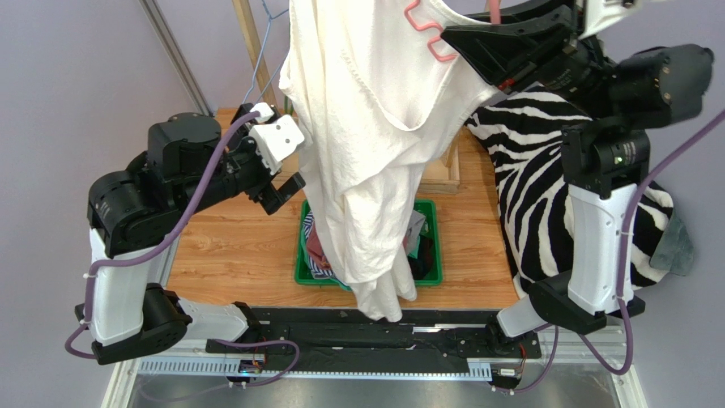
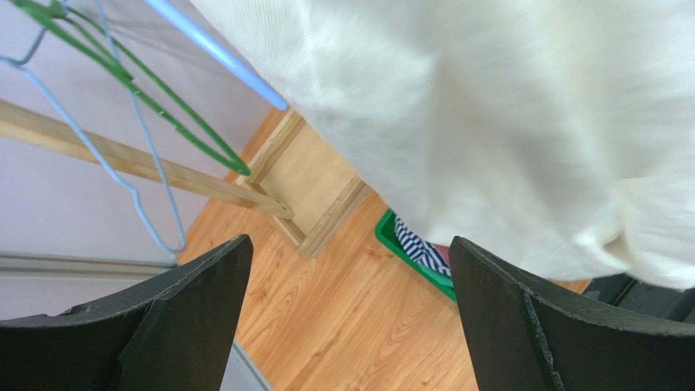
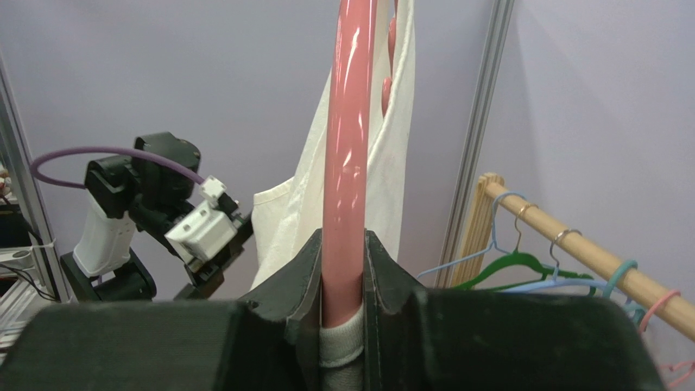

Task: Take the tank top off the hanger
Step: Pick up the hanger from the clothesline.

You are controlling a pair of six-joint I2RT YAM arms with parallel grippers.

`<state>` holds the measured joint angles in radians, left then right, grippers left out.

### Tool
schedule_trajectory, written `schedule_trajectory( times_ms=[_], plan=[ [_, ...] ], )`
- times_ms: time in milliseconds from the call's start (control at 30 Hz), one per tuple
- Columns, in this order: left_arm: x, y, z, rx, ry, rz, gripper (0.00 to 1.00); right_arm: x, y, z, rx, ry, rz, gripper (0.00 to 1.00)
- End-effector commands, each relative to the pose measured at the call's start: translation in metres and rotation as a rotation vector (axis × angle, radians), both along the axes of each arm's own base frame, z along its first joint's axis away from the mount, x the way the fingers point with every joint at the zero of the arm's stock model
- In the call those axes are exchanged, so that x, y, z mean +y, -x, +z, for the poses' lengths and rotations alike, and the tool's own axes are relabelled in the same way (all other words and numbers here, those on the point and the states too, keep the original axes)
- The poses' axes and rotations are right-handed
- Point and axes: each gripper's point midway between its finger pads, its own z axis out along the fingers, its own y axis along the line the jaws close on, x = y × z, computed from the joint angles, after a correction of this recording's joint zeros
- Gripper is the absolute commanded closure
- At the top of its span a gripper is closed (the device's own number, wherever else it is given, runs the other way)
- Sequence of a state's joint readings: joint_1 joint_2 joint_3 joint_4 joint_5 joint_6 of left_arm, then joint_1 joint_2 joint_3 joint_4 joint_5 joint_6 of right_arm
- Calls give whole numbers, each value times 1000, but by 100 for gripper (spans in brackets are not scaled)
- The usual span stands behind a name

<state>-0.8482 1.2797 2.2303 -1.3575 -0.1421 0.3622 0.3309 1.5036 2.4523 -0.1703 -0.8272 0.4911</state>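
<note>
A white tank top [image 1: 374, 127] hangs on a pink plastic hanger [image 1: 425, 30], held high over the table. My right gripper [image 1: 472, 42] is shut on the hanger; in the right wrist view the pink bar [image 3: 347, 163] runs up between the jaws, with a white strap [image 3: 341, 342] caught below it. My left gripper [image 1: 285, 174] is open and empty, just left of the hanging cloth. In the left wrist view the white cloth [image 2: 489, 114] fills the upper right, above the spread fingers [image 2: 188, 309].
A green bin [image 1: 430, 272] of mixed clothes sits on the wooden table [image 1: 230, 246] under the tank top. A zebra-striped cloth [image 1: 528, 170] lies at the right. A wooden rack [image 3: 571, 244] with blue and green wire hangers [image 2: 147, 106] stands behind.
</note>
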Motion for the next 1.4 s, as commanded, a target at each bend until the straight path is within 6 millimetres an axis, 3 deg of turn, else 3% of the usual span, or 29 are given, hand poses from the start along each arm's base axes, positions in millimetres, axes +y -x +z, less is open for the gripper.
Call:
schedule_trajectory(
  times_ms=[0,267,433,667,833,1133,1233,1300,1367],
  plan=[
    [31,12,11,-32,9,46,1,-4,-2,8,-45,-26,-44,100],
    [70,-2,50,-170,88,244,1,-18,13,38,-160,-112,-106,100],
    [68,0,40,-137,82,233,1,-30,16,55,-193,-190,-159,100],
    [59,2,30,-90,82,197,1,-46,0,71,-209,-290,-271,100],
    [56,4,26,-74,82,179,1,-52,-1,82,-235,-331,-295,100],
    [53,4,20,-54,73,169,1,-48,-12,73,-219,-309,-306,100],
    [51,5,18,-49,71,159,1,-36,-13,57,-174,-219,-259,100],
    [51,5,17,-49,65,151,1,-23,-19,35,-129,-143,-212,100],
    [51,6,17,-52,63,145,1,-18,-5,21,-123,-88,-166,100]
  ],
)
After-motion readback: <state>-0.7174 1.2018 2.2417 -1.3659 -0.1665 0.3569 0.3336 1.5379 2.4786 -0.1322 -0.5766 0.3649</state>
